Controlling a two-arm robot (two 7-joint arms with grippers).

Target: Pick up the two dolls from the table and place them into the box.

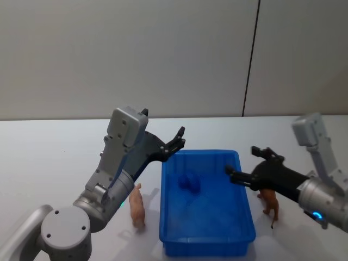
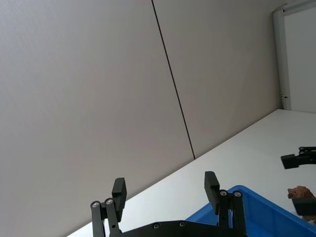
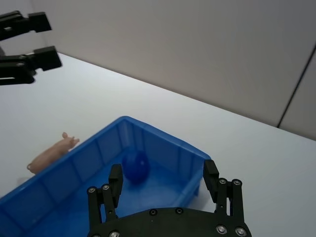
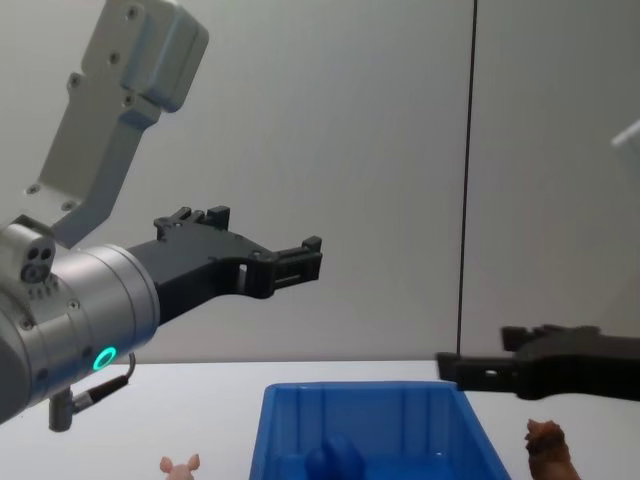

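Note:
The pale pink pig doll [image 1: 137, 205] [image 3: 52, 154] [image 4: 180, 465] stands on the white table [image 1: 49, 163] just left of the blue box [image 1: 206, 239] [image 3: 163, 143] [image 4: 370, 415]. On the box's right side stands the reddish-brown doll [image 1: 270, 202] [image 2: 301, 192] [image 4: 545, 450]. My left gripper [image 1: 176, 142] [image 2: 165, 190] [image 4: 265, 240] hangs open and empty above the box's far left corner. My right gripper [image 1: 241, 161] [image 3: 163, 173] [image 4: 478, 352] is open and empty too, over the box's right rim and just above the brown doll.
A dark blue rounded object [image 1: 189, 182] [image 3: 135, 167] [image 4: 335, 460] lies inside the box near its far end. A grey wall with a dark vertical seam [image 1: 250, 60] rises behind the table. Bare tabletop spreads to the left and behind the box.

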